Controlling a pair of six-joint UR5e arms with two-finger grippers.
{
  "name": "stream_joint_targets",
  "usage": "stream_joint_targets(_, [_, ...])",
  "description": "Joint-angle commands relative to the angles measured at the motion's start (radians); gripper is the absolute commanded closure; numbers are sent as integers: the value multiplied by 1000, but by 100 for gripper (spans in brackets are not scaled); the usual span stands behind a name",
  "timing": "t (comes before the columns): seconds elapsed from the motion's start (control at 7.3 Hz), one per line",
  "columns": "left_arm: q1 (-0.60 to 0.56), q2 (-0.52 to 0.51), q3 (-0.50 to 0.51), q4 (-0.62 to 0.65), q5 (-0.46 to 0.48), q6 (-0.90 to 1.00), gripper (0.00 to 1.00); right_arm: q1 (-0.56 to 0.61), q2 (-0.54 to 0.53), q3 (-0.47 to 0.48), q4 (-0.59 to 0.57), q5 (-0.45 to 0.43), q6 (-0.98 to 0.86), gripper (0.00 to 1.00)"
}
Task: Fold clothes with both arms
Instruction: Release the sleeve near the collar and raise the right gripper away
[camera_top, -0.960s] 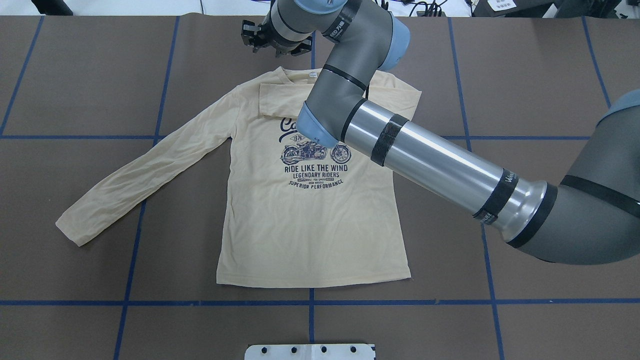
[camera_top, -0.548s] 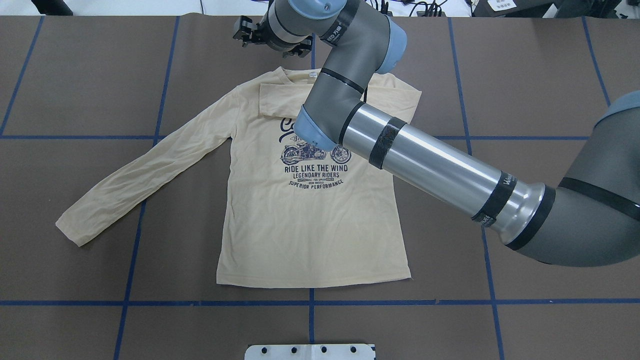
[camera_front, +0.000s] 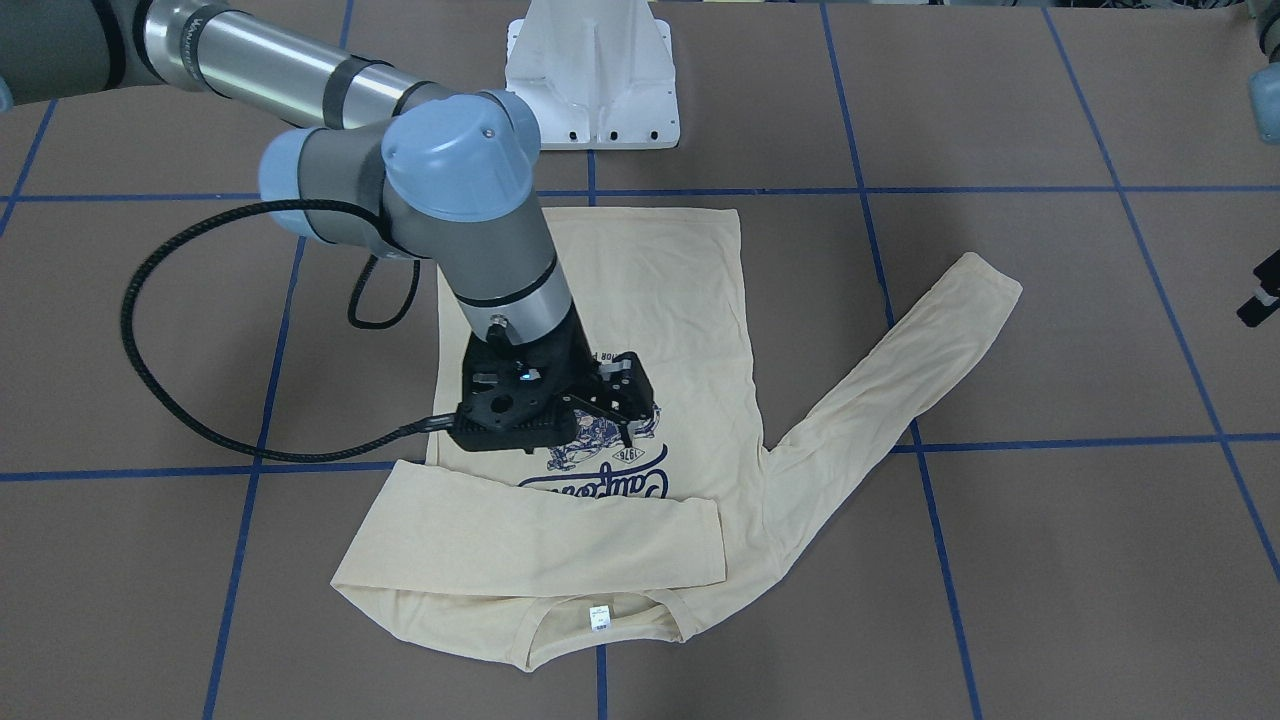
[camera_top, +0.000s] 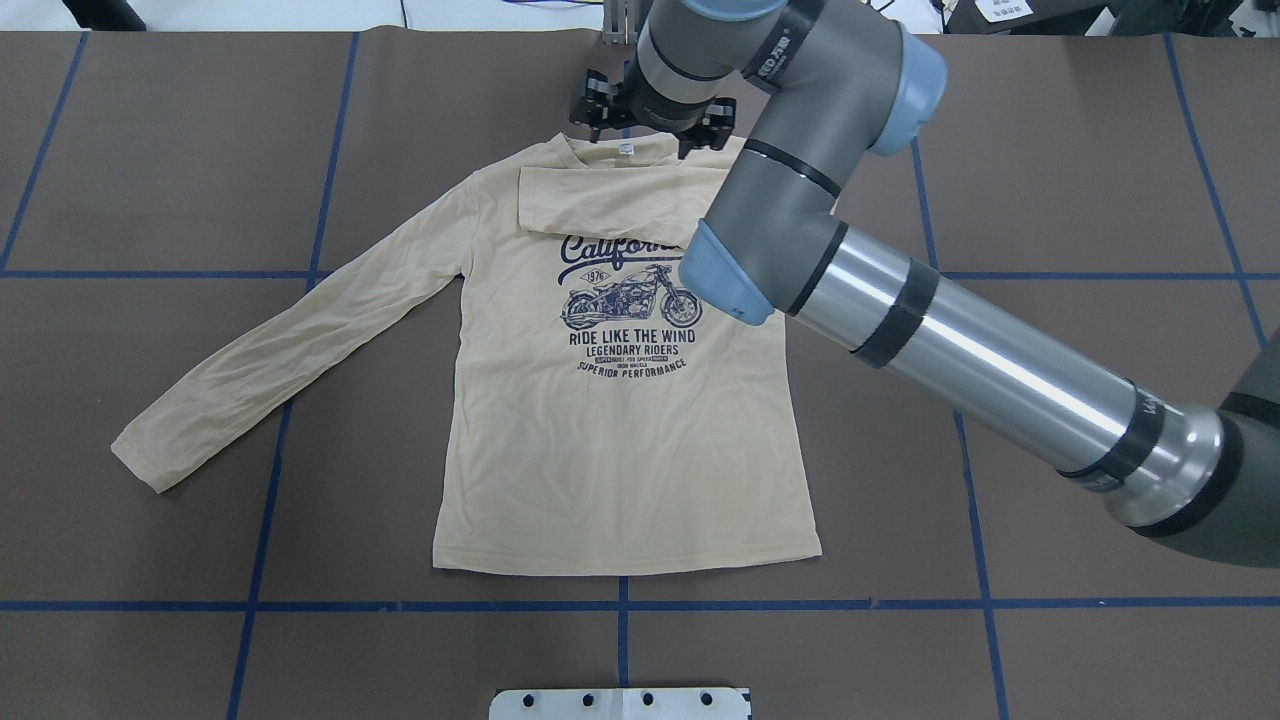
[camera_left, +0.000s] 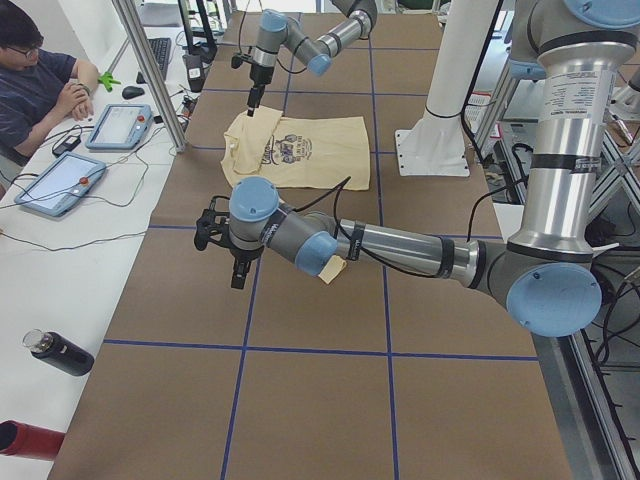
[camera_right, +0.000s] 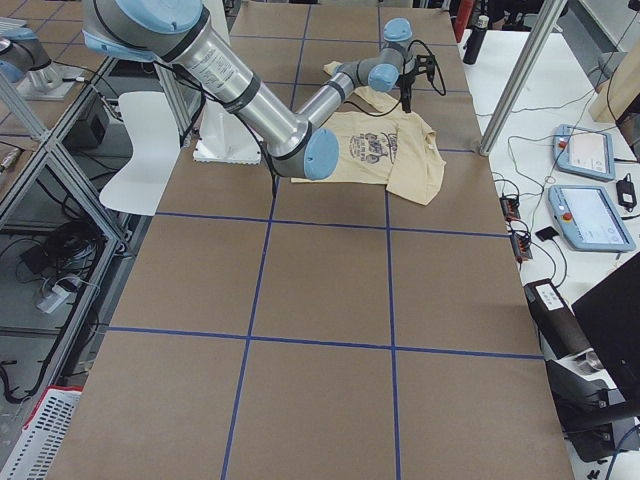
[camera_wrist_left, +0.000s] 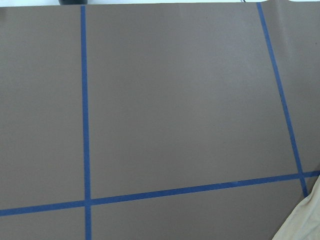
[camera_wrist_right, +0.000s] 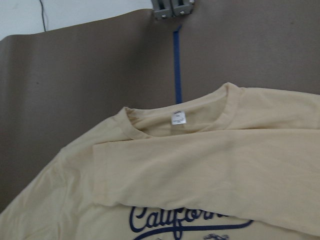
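Pale cream-yellow long-sleeved knit shirt (camera_top: 620, 460) flat on brown table (camera_top: 1050, 150): its outstretched sleeve (camera_top: 290, 350) slants toward the black left gripper (camera_left: 232, 255) (jaws indiscernible), away from the right gripper (camera_front: 628, 405), spread empty above the chest.

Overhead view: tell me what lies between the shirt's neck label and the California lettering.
The folded-over sleeve lies between neck label and California lettering, seen in the overhead view.

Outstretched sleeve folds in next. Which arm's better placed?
Left. The outstretched sleeve lies on the robot's left side, with the left gripper near its cuff. The right gripper hangs over the collar, across the shirt.
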Motion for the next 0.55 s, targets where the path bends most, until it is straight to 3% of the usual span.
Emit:
stream_joint_targets(0.0, [159,97,-54,-189,74,-290,1,49,-165,232,-291,46,-174,0])
stream_joint_targets(0.27, [367,192,-183,-195,285,-506,1,70,-326,398,-364,49,-291,0])
stream_joint_targets(0.41, [432,200,-193,-196,346,-565,1,73,-395,451,-362,63,-325,0])
